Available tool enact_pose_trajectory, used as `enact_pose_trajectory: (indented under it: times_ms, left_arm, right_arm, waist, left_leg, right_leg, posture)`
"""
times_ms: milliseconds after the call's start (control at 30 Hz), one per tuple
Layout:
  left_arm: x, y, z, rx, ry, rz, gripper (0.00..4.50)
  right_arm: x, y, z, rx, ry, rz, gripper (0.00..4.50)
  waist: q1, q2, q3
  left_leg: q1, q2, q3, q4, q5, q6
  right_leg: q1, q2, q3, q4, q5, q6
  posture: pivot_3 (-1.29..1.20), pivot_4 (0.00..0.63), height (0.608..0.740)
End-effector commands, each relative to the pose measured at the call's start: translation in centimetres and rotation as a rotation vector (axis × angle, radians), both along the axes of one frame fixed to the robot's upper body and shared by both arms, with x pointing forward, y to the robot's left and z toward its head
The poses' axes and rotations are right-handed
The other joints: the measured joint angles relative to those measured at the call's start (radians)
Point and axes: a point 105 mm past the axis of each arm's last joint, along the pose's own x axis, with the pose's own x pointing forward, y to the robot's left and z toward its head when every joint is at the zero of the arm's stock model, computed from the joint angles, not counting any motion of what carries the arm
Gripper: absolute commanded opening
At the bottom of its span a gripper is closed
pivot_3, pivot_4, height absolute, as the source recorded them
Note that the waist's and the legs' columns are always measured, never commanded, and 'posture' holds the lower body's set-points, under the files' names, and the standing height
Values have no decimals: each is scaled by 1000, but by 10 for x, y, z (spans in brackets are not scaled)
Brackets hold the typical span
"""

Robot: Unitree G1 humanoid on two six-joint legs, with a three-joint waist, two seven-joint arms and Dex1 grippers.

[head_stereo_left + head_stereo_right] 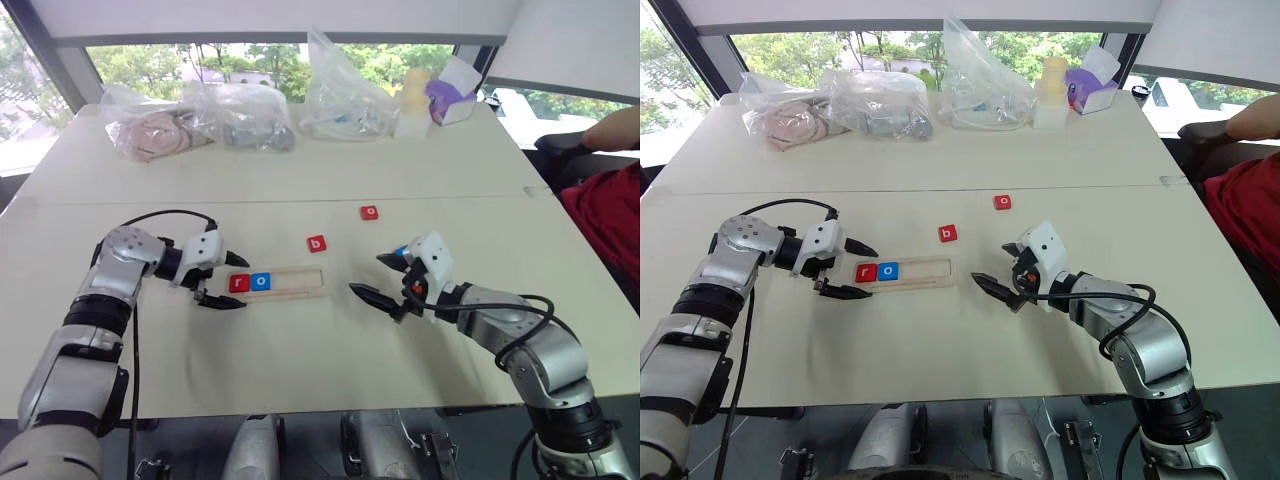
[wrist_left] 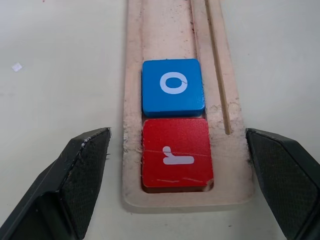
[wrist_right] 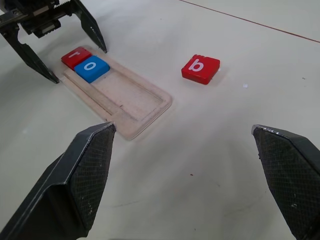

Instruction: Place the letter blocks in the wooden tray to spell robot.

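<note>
Red "r" block [image 1: 238, 283] and blue "o" block [image 1: 261, 282] fill wooden tray's [image 1: 300, 283] left end, tray lying left-right mid-frame; both pincers spread, empty.

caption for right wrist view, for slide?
Open right gripper faces pale wooden tray holding red r block and blue o block; red b block beside it.

In the wooden tray [image 1: 290, 283] sit r tile [image 1: 238, 283] and o tile [image 1: 261, 282] (touching), b tile [image 1: 317, 243] behind.
</note>
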Motion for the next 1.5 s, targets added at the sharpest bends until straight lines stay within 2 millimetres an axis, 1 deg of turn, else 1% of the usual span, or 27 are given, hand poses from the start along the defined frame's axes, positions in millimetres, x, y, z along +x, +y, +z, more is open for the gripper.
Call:
enact_pose_trajectory:
  times_ms: [33, 100, 167, 200, 300, 367, 433, 533, 633, 733, 800, 900, 1033, 1100, 1133, 1167, 1300, 1333, 1433, 1500]
  left_arm:
    - [2, 19, 28, 3, -70, 47, 4471]
    - [-3, 27, 44, -13, -70, 77, 4471]
    - [-11, 38, 55, -24, -47, 124, 4471]
    - [-15, 44, 59, -42, -20, 164, 4471]
    - [-25, 53, 68, -142, 33, 277, 4471]
    - [-29, 52, 76, -223, 17, 338, 4471]
    - [-32, 43, 90, -362, -12, 401, 4471]
    - [-40, 30, 101, -477, -53, 465, 4471]
    - [-48, 26, 104, -538, -114, 547, 4471]
    - [-47, 32, 109, -549, -220, 643, 4471]
    - [-54, 30, 109, -564, -213, 656, 4471]
    - [-63, 23, 103, -548, -171, 642, 4471]
    - [-77, 12, 88, -467, -86, 595, 4471]
    - [-80, 10, 84, -443, -63, 583, 4471]
    - [-80, 11, 83, -429, -64, 583, 4500]
    - [-79, 11, 82, -421, -73, 587, 4500]
    - [-74, 11, 81, -416, -83, 587, 4500]
    - [-74, 9, 81, -416, -81, 578, 4500]
    - [-74, 1, 81, -408, -77, 542, 4500]
    - [-73, -8, 81, -406, -74, 505, 4500]
  right_arm:
    - [6, 8, 18, 40, -64, -25, 4500]
    - [15, 12, 15, 29, -42, -77, 4500]
    - [31, 15, 12, -13, -51, -159, 4500]
    - [38, 20, 13, -5, -52, -185, 4500]
    - [55, 45, 15, 38, -15, -207, 4500]
    - [62, 63, 14, 43, 11, -211, 4500]
    - [68, 80, 13, 53, 46, -215, 4500]
    - [72, 91, 9, 49, 81, -232, 4500]
    - [78, 103, 1, 4, 64, -260, 4500]
    - [81, 108, -13, -47, 72, -295, 4500]
    - [83, 109, -16, -68, 56, -323, 4500]
    - [83, 115, -19, -61, 60, -317, 4500]
    - [88, 125, -27, -53, 92, -312, 4500]
    - [90, 128, -28, -54, 96, -302, 4500]
    - [91, 129, -28, -46, 92, -301, 3931]
    - [91, 129, -28, -44, 88, -298, 3562]
    - [92, 128, -28, -63, 74, -304, 1519]
    - [93, 126, -27, -69, 65, -311, 1202]
    - [98, 118, -15, -62, 13, -331, 1220]
    - [101, 104, 4, -66, -65, -351, 1220]
  waist:
    - [-6, 0, 0]
    - [-6, 0, 0]
    - [-10, 0, 0]
    - [-13, 0, 0]
    - [-19, 0, 0]
    - [-26, 0, 1]
    - [-27, 0, 1]
    - [-21, 0, 1]
    - [-24, 0, 1]
    - [-27, 0, 0]
    - [-27, 0, 1]
    - [-29, 0, 0]
    - [-31, 0, 0]
    - [-31, 0, 0]
    - [-30, 0, 0]
    - [-30, 0, 0]
    - [-31, 0, 0]
    - [-31, 0, 0]
    - [-29, 0, 0]
    - [-29, 0, 1]
  left_leg:
    - [0, 0, 0, 0, 0, 0]
    - [0, 0, 0, 0, 0, 0]
    - [0, 0, 0, 0, 0, 0]
    - [0, 1, 0, 0, 0, 0]
    - [1, 1, 0, 0, 0, 0]
    - [0, 1, -1, -1, 0, 0]
    - [0, 2, -3, -1, 0, 0]
    - [-1, 3, -6, 0, 0, 0]
    - [-1, 1, -6, -1, 0, 0]
    - [0, 1, -6, -1, 0, -1]
    - [0, 1, -6, -1, 0, -1]
    - [1, 1, -6, -1, 1, -1]
    - [1, 1, -6, -2, 1, -1]
    - [2, 1, -6, -2, 1, -1]
    - [2, 1, -6, -2, 1, -1]
    - [2, 1, -6, -2, 1, -1]
    - [2, 1, -6, -2, 1, -1]
    - [2, 1, -6, -2, 1, -1]
    - [2, 1, -6, -3, 1, -1]
    - [2, 1, -6, -3, 1, -1]
  right_leg:
    - [0, 0, 0, 0, 0, 0]
    - [-2, 0, 0, 3, 0, 0]
    - [-2, 0, 0, 4, 0, 0]
    - [-2, 0, 0, 4, 0, -1]
    - [-2, 0, 0, 5, -1, -1]
    - [-2, -1, 0, 5, -1, -1]
    - [-3, -1, 0, 5, -1, -1]
    - [-3, -3, 0, 5, 0, -1]
    - [-3, -5, 0, 5, 0, 0]
    - [-3, -5, 0, 5, 0, 0]
    - [-3, -3, 0, 5, 0, -1]
    - [-3, -3, 0, 6, 0, -1]
    - [-3, -3, 0, 6, 0, -1]
    - [-3, -3, 0, 6, 0, -1]
    - [-2, -3, 0, 6, 0, -1]
    - [-2, -3, 0, 6, 0, -2]
    - [-2, -3, 0, 5, 0, -1]
    - [-2, -3, 0, 5, 0, -1]
    - [-2, -3, 0, 5, -1, -2]
    - [-2, -3, 0, 5, -1, -2]
  posture:
    - [0, 150, 740]
    - [0, 150, 740]
    - [0, 150, 740]
    - [0, 150, 740]
    - [0, 150, 740]
    - [0, 150, 740]
    - [0, 150, 740]
    - [0, 150, 740]
    - [0, 150, 740]
    - [0, 150, 740]
    - [0, 150, 740]
    - [0, 150, 740]
    - [0, 150, 740]
    - [0, 150, 740]
    - [0, 150, 740]
    - [0, 150, 740]
    - [0, 150, 740]
    - [0, 150, 740]
    - [0, 150, 740]
    - [0, 150, 740]
